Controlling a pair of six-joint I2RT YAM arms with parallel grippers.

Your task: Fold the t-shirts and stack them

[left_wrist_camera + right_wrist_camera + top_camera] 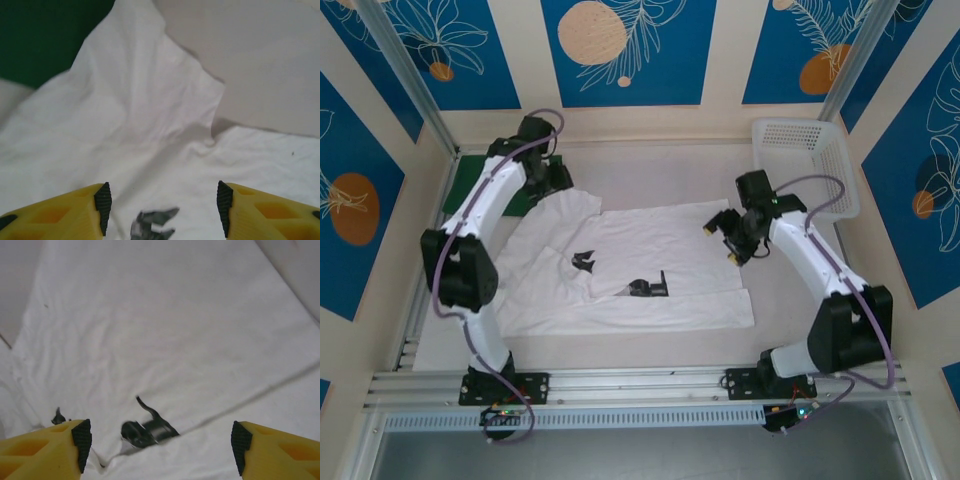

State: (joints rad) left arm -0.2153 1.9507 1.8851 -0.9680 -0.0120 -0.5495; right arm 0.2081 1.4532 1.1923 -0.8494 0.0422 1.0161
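Observation:
The white t-shirt (650, 270) lies spread across the table's middle, with small black printed marks (645, 288) and its near part folded over along a crease. Behind my left arm at the back left lies the dark green t-shirt (470, 188), partly hidden. My left gripper (553, 180) hovers over the white shirt's far left sleeve. In the left wrist view it (163, 207) is open above white cloth (140, 115), with green cloth (40, 35) at the top left. My right gripper (720, 242) stands open over the shirt's right edge, and in its wrist view (161, 446) nothing is between its fingers above the shirt (165, 330).
A white plastic mesh basket (808, 160) stands at the back right corner, just behind my right arm. Bare table (260, 65) shows beyond the shirt's sleeve. A metal rail (640, 385) runs along the near edge by the arm bases.

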